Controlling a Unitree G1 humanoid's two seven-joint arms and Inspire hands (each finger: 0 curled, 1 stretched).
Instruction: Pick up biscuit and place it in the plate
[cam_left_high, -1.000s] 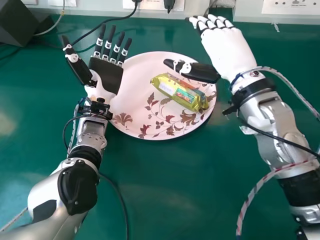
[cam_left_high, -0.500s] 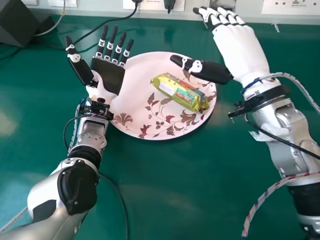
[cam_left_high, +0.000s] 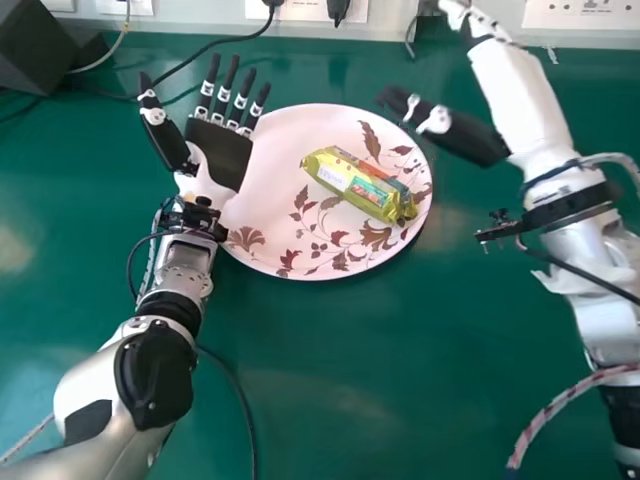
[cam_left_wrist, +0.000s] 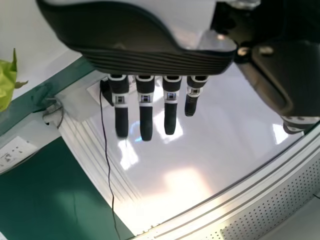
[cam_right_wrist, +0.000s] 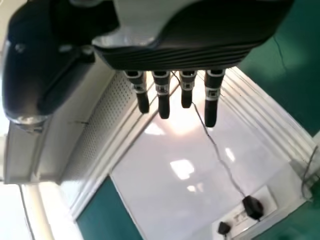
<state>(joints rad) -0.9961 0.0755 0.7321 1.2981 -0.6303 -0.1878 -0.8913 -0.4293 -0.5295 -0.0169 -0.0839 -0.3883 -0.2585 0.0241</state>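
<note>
Head view, from the hands outward: the right hand (cam_left_high: 515, 95) is held beyond the right side of the pink, leaf-patterned plate (cam_left_high: 275, 150), thumb extended sideways; its fingers are seen in the right wrist view to be straight and slightly parted. The left hand (cam_left_high: 222, 155) is held palm up by the plate's left rim, fingers straight and spread; contact cannot be determined. The biscuit packet (cam_left_high: 355, 185), wrapped in yellow-green, is laid aslant on the plate, which is supported by the green table (cam_left_high: 350, 370).
</note>
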